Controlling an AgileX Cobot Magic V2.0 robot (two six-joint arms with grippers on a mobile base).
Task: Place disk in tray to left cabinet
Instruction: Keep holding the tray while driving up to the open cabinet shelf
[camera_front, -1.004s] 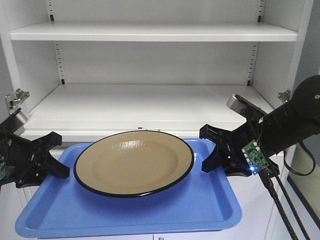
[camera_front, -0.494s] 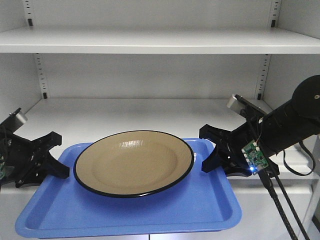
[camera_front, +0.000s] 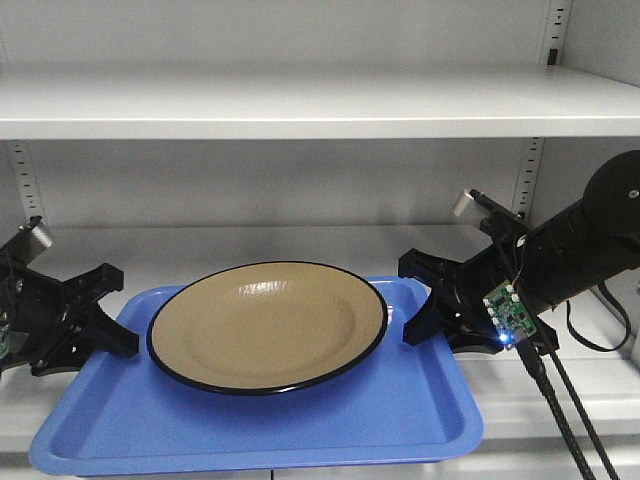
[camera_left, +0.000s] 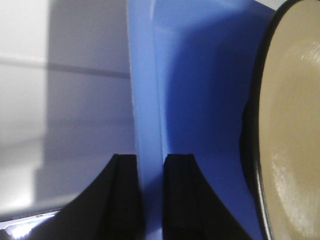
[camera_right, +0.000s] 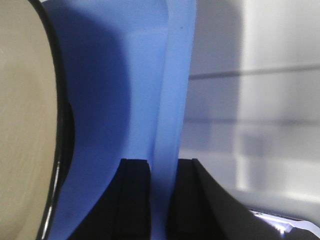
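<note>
Disk (camera_front: 268, 325) tan, glossy, thin black rim, flat on blue tray (camera_front: 400, 420)

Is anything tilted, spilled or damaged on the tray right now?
Nothing stands out. The disk lies flat in the blue tray, and the left gripper and right gripper each clamp one side rim.

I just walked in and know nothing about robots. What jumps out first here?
A bright blue tray carrying a big tan plate with a black rim fills the middle. The black left hand and right hand pinch its side rims, with pale cabinet shelves behind.
</note>
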